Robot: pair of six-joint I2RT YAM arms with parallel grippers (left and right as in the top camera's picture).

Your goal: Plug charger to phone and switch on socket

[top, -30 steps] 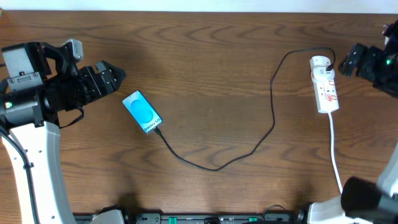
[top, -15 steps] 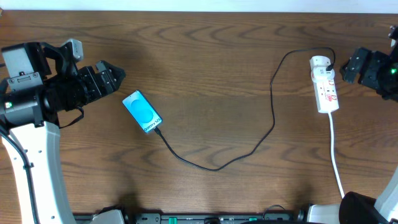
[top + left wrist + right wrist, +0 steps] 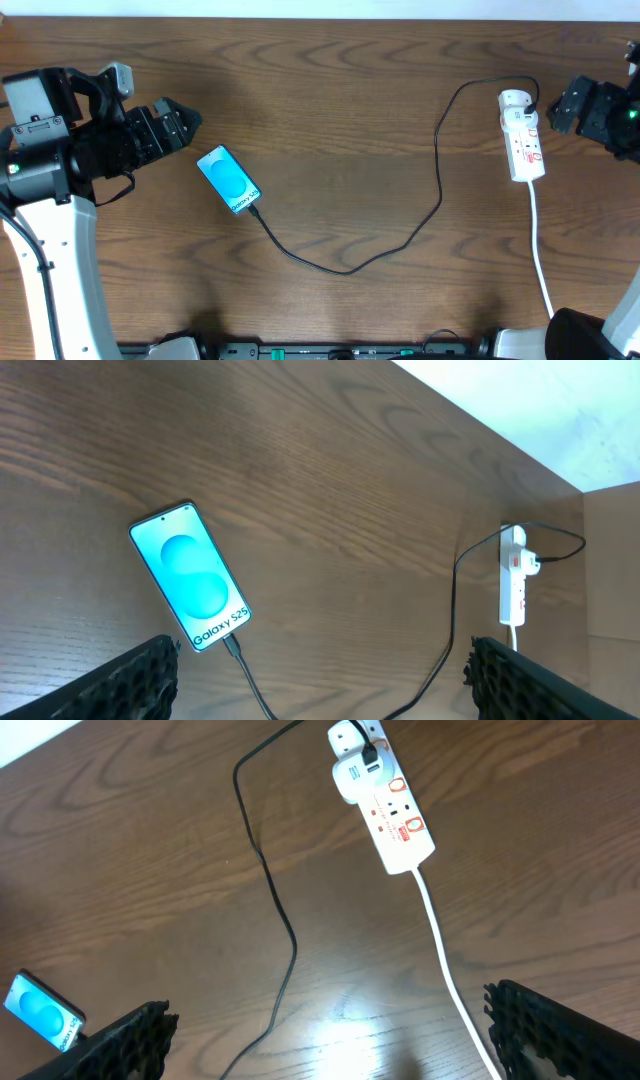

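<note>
One thin black charger meets the lower edge of the phone, which lies left of the middle of the table. From there it curves loosely across to the far end of the white socket at the right. The left claw hovers spread near the phone. The right claw, also spread, hangs just beside the socket.

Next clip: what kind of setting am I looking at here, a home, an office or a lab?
Most likely a robot test bench rather than a lived-in room: a wood-grain table with a left arm and right arm at its sides, set with a phone, a charger and a white power strip.
</note>
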